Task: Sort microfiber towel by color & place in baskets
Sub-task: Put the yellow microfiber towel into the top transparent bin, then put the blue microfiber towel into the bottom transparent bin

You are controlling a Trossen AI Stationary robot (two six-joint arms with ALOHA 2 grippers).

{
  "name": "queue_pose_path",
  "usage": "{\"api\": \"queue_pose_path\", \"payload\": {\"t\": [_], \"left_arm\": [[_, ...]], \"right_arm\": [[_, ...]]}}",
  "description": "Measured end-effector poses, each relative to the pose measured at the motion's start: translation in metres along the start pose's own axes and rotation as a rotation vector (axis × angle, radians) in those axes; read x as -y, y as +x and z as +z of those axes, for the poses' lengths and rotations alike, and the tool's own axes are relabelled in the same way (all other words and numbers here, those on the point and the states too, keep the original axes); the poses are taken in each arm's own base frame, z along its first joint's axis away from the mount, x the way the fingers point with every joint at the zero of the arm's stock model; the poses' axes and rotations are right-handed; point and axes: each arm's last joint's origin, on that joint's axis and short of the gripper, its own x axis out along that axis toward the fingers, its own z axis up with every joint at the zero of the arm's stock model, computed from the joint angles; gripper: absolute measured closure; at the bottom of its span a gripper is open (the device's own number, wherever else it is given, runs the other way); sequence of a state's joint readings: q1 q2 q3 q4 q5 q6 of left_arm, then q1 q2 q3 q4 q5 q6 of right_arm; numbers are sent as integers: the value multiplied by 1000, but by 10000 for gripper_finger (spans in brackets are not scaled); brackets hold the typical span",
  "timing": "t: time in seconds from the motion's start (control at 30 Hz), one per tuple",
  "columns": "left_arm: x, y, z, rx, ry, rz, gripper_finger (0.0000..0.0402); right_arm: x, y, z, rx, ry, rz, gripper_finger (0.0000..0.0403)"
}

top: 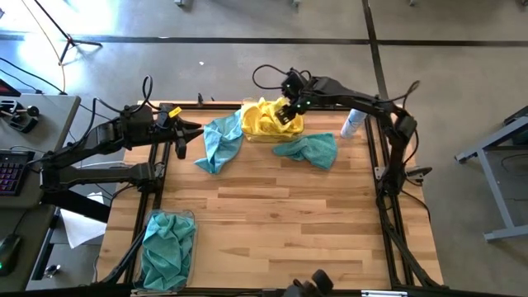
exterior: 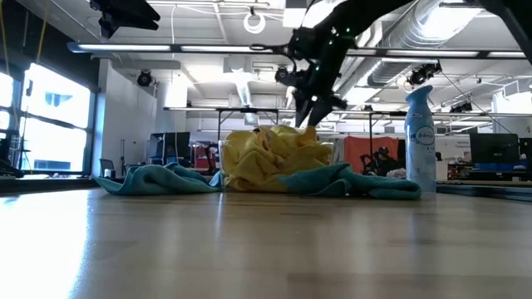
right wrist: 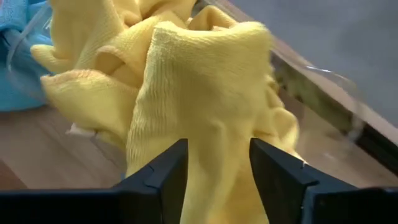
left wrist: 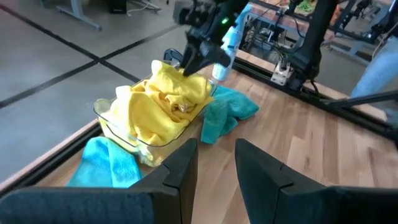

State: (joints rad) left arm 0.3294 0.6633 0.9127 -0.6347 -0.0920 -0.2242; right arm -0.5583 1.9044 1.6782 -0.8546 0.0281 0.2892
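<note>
Right gripper (top: pixel 285 113) is moving over the far bin (top: pixel 290 132), the one stuffed with yellow towels (top: pixel 266 118). In its wrist view the two fingers (right wrist: pixel 163 169) stand spread, with a fold of yellow cloth bulging up between them, and I can't see them actually pinching it. From table level the gripper's tips sit right at the top of the yellow heap, which mounds up above the bin's rim.

Left gripper (top: pixel 179 137) hangs by the table's left edge, well off from that bin. Its fingers (left wrist: pixel 180 167) show a gap with nothing in it, jaws partly apart.

Two teal towels are loose on the wood: one (top: pixel 221 142) just left of the yellow bin, touching it, and another (top: pixel 311 150) at its right-front corner. The near-left bin (top: pixel 192 220) has a bunch of teal towels (top: pixel 168 247) in it.

A spray bottle (top: pixel 352 123) stands upright to the right of the yellow bin, near the table's far right corner.
</note>
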Motion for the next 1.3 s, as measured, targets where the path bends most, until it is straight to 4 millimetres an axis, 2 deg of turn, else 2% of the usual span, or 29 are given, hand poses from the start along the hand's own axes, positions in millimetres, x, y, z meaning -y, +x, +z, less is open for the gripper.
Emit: {"api": "queue_pose_path", "payload": {"t": [0.13, 0.23, 0.4, 0.6, 0.8, 0.93, 1.07, 1.3], "left_arm": [[0, 3, 0, -10, -48, 3, 307], [2, 8, 0, -28, -49, 2, 307], [6, 27, -3, -90, -86, 46, 307], [20, 69, -8, -195, -115, 137, 307], [28, 116, -6, -287, -235, 330, 307], [20, 143, -5, -415, -335, 457, 307], [10, 173, -13, -546, -366, 534, 307], [-14, 218, -48, -756, -423, 631, 307]], "right_arm": [[2, -29, -3, 24, -40, -32, 233], [5, -50, -10, 66, -78, -56, 244], [14, -62, -37, 50, -102, -57, 293], [22, -71, -86, 45, -80, -8, 358], [27, -81, -135, 74, -66, 82, 396], [31, -87, -160, 100, -64, 103, 401], [38, -88, -180, 117, -81, 111, 399], [45, -84, -200, 143, -122, 119, 399]]}}
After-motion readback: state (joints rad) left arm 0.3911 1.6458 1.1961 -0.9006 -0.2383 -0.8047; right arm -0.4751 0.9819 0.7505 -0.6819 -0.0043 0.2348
